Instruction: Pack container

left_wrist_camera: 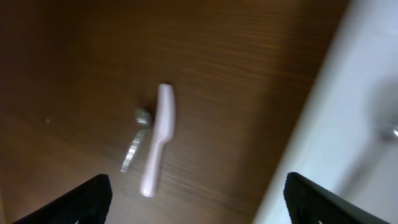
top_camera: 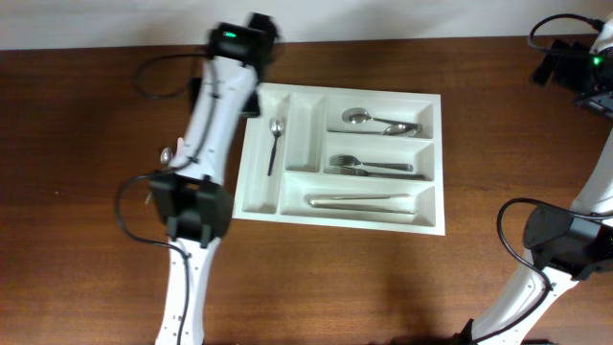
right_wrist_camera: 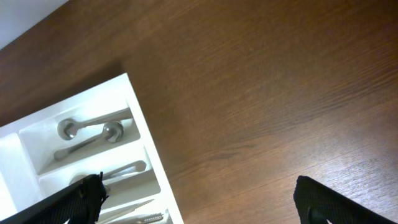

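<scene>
The left fingers (left_wrist_camera: pixel 87 198) stand wide apart with nothing between them above the brown surface (left_wrist_camera: pixel 236 74). A white utensil (left_wrist_camera: pixel 158 140) lies there, just beside a small metal piece (left_wrist_camera: pixel 138 140). The right fingers (right_wrist_camera: pixel 78 199) are likewise spread and empty. The container (top_camera: pixel 345 222) sits mid-surface between the arms, with cutlery (top_camera: pixel 374 167) in its compartments.

Dark wood-grain table (top_camera: pixel 86 115) across the whole view; narrow white strip (top_camera: pixel 115 19) beyond its far edge, along twelve o'clock.
</scene>
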